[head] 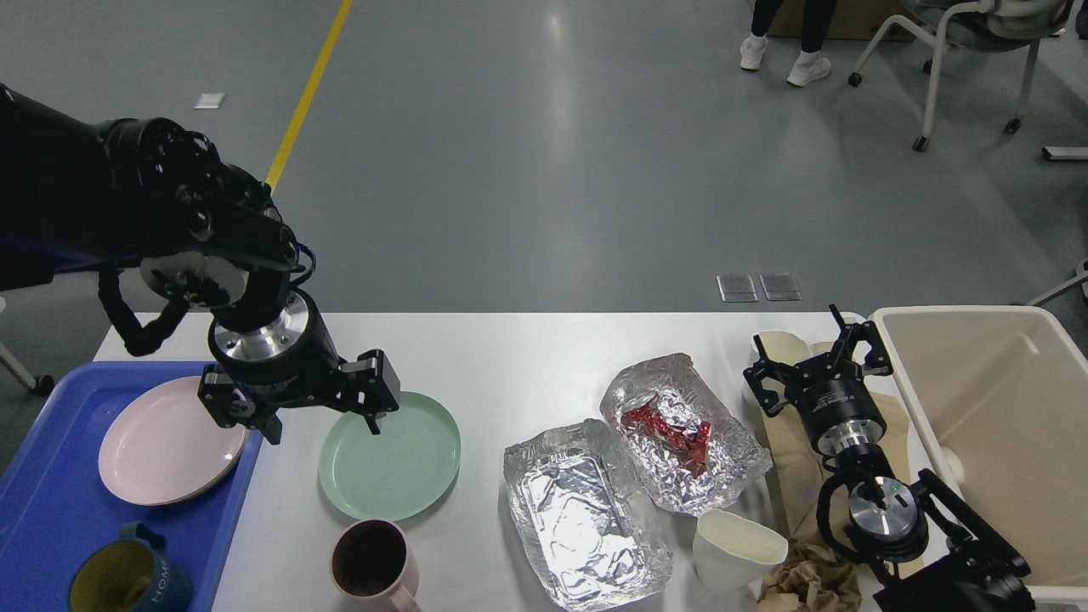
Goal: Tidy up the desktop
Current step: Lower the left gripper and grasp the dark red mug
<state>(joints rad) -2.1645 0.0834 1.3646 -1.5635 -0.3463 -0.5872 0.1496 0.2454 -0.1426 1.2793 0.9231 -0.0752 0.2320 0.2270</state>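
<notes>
The white desktop [527, 357] carries dishes and rubbish. A green plate [399, 459] lies left of centre. My left gripper [323, 427] is open, fingers pointing down, high over the plate's left rim. A pink mug [371, 563] stands at the front edge. An empty foil tray [582, 514] and a second foil tray [722, 455] holding a red wrapper [667, 427] lie in the middle. A tipped white cup [733, 550], crumpled brown paper [807, 582] and another white cup [780, 347] are at the right. My right gripper [807, 355] is open and empty by that cup.
A blue tray [51, 518] at the left holds a pink plate [166, 444] and a blue-and-yellow mug [127, 578]. A cream bin [990, 408] stands at the right edge. Chairs and a person's legs are on the floor beyond the table.
</notes>
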